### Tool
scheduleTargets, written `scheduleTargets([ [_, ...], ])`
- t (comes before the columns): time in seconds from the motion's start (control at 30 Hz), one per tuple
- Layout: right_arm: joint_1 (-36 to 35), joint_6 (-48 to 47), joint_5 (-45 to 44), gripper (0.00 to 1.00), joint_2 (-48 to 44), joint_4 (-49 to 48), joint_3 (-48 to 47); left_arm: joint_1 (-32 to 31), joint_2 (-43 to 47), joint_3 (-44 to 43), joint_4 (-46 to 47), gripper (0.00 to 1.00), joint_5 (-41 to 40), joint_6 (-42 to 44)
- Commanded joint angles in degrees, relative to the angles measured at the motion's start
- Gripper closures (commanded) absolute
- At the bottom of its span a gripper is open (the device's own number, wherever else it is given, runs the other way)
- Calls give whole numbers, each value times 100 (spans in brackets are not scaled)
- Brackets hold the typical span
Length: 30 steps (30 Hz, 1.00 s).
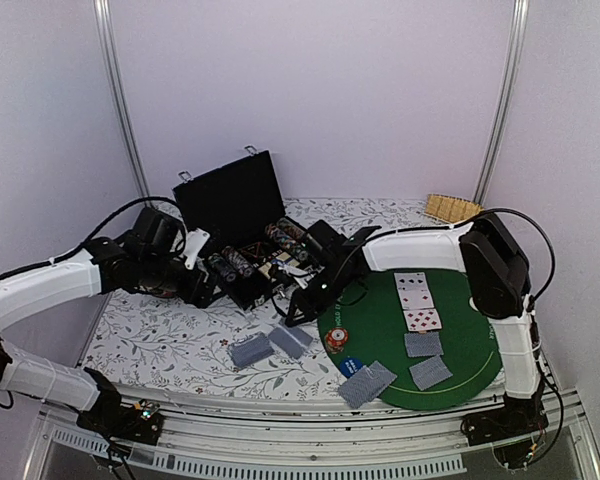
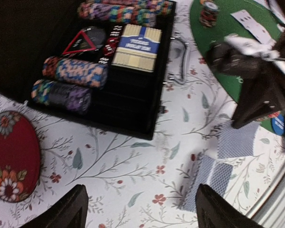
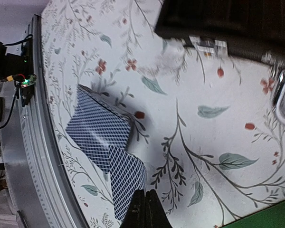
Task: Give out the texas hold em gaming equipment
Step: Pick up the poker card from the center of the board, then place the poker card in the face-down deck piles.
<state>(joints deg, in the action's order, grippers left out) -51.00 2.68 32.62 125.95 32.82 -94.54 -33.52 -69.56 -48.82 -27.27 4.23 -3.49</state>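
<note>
One pile of grey-blue-backed cards (image 1: pixel 250 350) (image 1: pixel 291 339) lies on the floral cloth; it also shows in the left wrist view (image 2: pixel 213 175) (image 2: pixel 235 140) and the right wrist view (image 3: pixel 99 130) (image 3: pixel 128 178). My right gripper (image 1: pixel 286 318) (image 3: pixel 145 209) is shut, holding a grey-blue-backed card, low beside the pile. A chip stack (image 1: pixel 337 340), a blue button (image 1: pixel 351 365), face-up cards (image 1: pixel 412 286) and face-down cards (image 1: pixel 423 344) lie on the green mat (image 1: pixel 470 340). My left gripper (image 1: pixel 202 280) (image 2: pixel 145 213) is open and empty over bare cloth in front of the case. Chip rolls (image 2: pixel 76 71) lie in the case.
The open black case (image 1: pixel 230 195) stands at the back centre, with a boxed deck (image 2: pixel 135 47) inside. A round dark-red dish (image 2: pixel 12 156) lies left of it. A wooden slatted piece (image 1: pixel 452 207) sits at the back right. The table's metal rail (image 3: pixel 38 156) runs close to the cards.
</note>
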Motion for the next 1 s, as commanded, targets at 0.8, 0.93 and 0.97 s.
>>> scheduleTargets([
  [0.8,-1652,-6879,-1704,98,1340,2457,-3472,1286,1037,772,573,15,-115,-434],
  [0.93,-1741,-7009,-1508,98,1331,3075,-3719,1286,1075,786,581,15,-105,-425],
  [0.97,-1758,-7051,-1469,98,1289,3202,-3770,1286,1076,786,589,15,-106,-419],
])
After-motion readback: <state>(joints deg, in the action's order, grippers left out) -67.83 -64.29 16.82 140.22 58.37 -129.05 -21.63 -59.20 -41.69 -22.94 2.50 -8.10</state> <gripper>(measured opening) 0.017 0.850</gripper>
